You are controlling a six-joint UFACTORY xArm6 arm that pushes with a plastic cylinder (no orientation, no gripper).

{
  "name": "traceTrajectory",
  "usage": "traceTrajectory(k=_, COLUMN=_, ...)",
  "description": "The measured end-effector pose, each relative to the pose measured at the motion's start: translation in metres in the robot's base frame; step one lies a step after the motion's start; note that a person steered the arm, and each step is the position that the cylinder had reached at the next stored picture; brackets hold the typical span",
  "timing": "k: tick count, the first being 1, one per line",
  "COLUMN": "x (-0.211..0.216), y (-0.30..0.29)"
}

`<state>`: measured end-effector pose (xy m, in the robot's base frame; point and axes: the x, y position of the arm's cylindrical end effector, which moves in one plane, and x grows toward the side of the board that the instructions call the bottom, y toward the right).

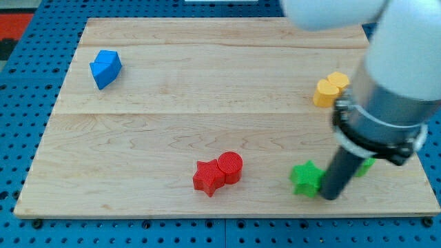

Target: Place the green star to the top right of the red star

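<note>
The green star (305, 177) lies near the view's bottom right of the wooden board (207, 103). The red star (207, 177) lies to its left at the bottom centre, touching a red cylinder (231, 167) on its right. My tip (331, 196) stands right beside the green star, on its right side, seemingly touching it. The arm's grey body (393, 89) covers the board's right edge.
A blue block (105, 68) lies at the view's upper left. A yellow block (330, 89) lies at the right, next to the arm. Another green block (365, 166) peeks out behind the rod, mostly hidden.
</note>
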<state>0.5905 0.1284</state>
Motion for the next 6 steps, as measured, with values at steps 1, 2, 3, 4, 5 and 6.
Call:
traceTrajectory(k=1, x=0.0, y=-0.012)
traceTrajectory(k=2, x=0.0, y=0.021)
traceTrajectory(k=3, x=-0.011, y=0.015)
traceTrajectory(k=4, x=-0.028, y=-0.029)
traceTrajectory(k=5, x=-0.031, y=-0.06)
traceTrajectory(k=6, x=-0.031, y=-0.07)
